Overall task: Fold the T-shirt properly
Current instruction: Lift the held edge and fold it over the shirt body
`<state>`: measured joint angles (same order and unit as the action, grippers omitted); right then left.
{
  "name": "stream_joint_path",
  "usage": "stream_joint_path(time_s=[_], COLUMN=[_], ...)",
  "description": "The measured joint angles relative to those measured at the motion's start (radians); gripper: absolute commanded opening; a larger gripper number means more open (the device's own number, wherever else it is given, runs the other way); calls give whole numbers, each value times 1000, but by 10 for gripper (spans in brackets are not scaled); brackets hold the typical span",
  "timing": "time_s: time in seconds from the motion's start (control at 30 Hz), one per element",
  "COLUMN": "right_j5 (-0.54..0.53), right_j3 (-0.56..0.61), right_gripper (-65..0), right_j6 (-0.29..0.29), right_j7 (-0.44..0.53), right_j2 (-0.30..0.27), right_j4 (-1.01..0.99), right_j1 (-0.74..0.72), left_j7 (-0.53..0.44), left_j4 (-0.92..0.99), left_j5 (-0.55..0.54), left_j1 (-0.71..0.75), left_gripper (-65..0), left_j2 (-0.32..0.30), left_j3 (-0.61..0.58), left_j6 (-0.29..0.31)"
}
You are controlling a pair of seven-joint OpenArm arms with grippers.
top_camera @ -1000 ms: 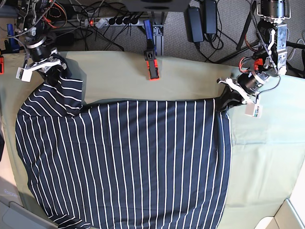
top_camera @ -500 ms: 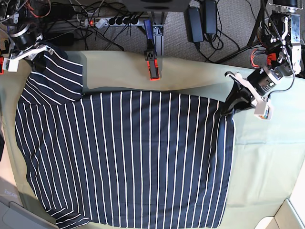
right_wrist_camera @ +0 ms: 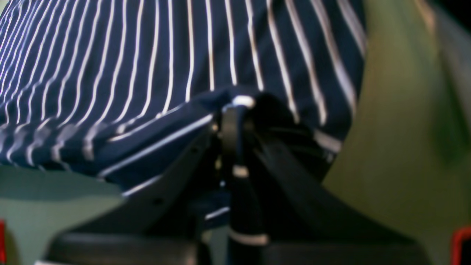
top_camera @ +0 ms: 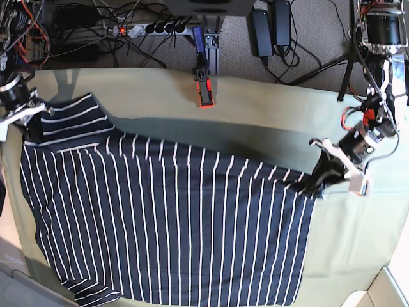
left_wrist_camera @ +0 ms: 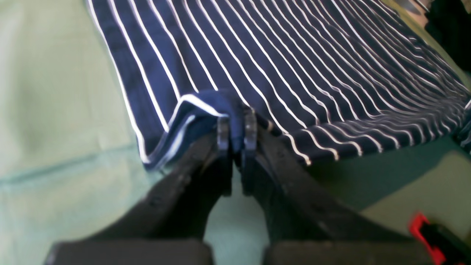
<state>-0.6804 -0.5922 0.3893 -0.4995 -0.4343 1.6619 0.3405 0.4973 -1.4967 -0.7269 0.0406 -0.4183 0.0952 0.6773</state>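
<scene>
T-shirt (top_camera: 166, 224) lies spread on the green-covered tabletop (top_camera: 358, 236). Left claw (left_wrist_camera: 235, 130) is clamped on its hem corner; right claw (right_wrist_camera: 235, 121) is clamped on a sleeve edge. Far edge raised and pulled taut between them, evidently to fold the cloth over.

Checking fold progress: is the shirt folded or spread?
Spread. The shirt lies open across the table, with no fold laid over; both grippers pinch its far edge.
</scene>
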Motion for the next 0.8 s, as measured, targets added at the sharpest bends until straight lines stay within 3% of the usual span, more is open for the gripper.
stream_joint_path(time_s=[0.17,0.43,0.8], right_j5=[19,121,266], right_j3=[24,183,372], right_gripper=[-650,-650,-650], right_j6=[0,1,2], right_j7=[4,10,13], right_j2=[-13,-8,-12], right_j4=[-54,-216,-494], right_j1=[-106,-340,-688], left_j7=[-6,-8,-41], left_j4=[104,296,431], left_j5=[-2,16,69], left_j1=[-108,-279,-380], left_gripper=[-650,-650,-650], left_j2=[2,11,39], left_j3=[-32,-100,-108], left_j6=[1,3,3])
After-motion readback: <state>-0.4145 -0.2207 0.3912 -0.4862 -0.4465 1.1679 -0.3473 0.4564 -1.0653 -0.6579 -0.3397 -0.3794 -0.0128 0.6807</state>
